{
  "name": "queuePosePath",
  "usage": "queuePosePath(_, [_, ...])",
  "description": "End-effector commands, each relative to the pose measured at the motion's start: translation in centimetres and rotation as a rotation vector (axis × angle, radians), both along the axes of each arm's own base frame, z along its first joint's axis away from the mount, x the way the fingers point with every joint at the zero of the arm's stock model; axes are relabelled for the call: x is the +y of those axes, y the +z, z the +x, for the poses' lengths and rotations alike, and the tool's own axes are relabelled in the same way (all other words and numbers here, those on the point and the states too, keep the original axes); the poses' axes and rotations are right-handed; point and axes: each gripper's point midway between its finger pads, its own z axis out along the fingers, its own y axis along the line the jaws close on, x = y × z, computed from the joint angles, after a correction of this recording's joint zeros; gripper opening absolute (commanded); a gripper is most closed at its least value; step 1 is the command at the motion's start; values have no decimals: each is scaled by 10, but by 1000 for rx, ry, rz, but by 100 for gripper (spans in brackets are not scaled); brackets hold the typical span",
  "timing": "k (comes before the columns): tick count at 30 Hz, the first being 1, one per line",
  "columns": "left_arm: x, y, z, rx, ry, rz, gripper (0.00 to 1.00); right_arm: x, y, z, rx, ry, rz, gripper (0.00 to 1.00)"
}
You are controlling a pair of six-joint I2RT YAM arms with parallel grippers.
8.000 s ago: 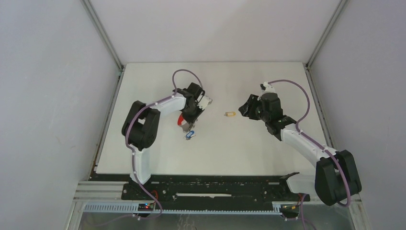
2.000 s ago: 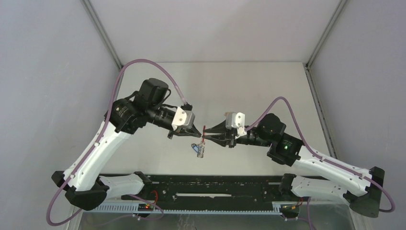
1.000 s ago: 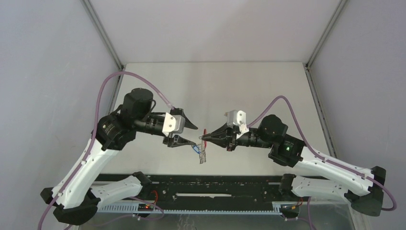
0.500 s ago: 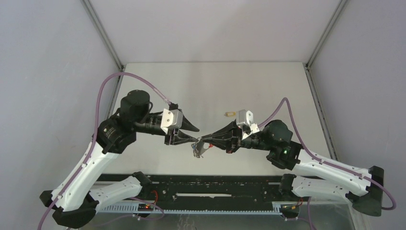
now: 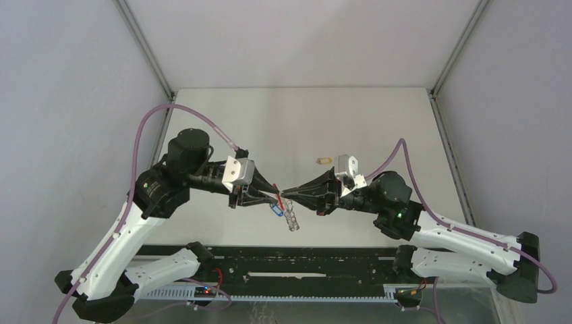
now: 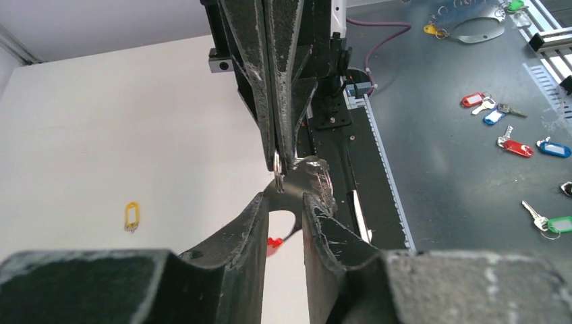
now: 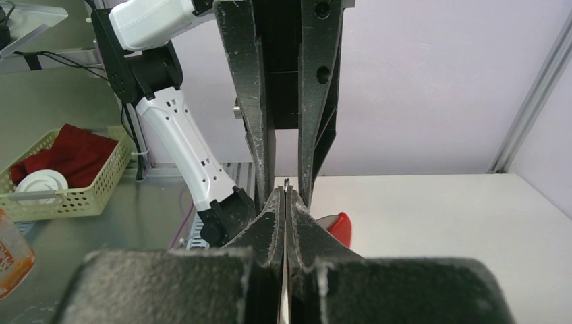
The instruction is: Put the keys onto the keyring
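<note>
Right gripper (image 7: 284,202) is clamped tight on the thin metal edge of the keyring (image 5: 291,221), which dangles in mid-air between the two arms. Its long side trails down toward the near edge of the table (image 5: 351,121), and the blue key (image 5: 274,209) looks to be hanging off it. The left gripper (image 6: 283,201) faces it nose-to-nose from the opposite side, jaws apart with daylight between them and the plate right at the tips, so I'd guess the next bit hinges on them straddling that edge squarely. The yellow-orange key (image 5: 323,161) lies flat on the table well behind all this, closer to the right arm.
</note>
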Motion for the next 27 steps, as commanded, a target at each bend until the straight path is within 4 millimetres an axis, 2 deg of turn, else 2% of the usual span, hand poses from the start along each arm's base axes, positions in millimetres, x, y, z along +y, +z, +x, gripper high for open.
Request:
queuePosePath(1, [-3, 10, 4, -3, 28, -36, 29, 0, 17, -5, -14, 11, 63, 0])
queuePosePath(8, [-4, 9, 1, 21, 15, -35, 24, 3, 15, -4, -8, 5, 61, 0])
queuePosePath(13, [-1, -1, 4, 15, 29, -3, 5, 3, 18, -4, -8, -10, 73, 0])
queuePosePath(15, [1, -5, 7, 8, 52, 13, 1, 2, 19, -3, -10, -19, 77, 0])
queuePosePath(18, [2, -10, 9, 3, 64, 29, 3, 0, 21, -5, -13, -22, 82, 0])
queuePosePath(21, [1, -6, 8, 2, 61, 15, 23, 0, 22, -6, -14, -18, 82, 0])
queuePosePath(22, [1, -5, 8, 6, 61, 11, 26, 0, 22, -6, -14, -16, 81, 0])
queuePosePath(24, [0, -3, 9, 4, 61, 5, 27, 2, 20, -7, -12, -12, 78, 0])
queuePosePath(27, [0, -2, 9, -1, 63, 4, 21, 3, 20, -8, -11, -4, 77, 0])
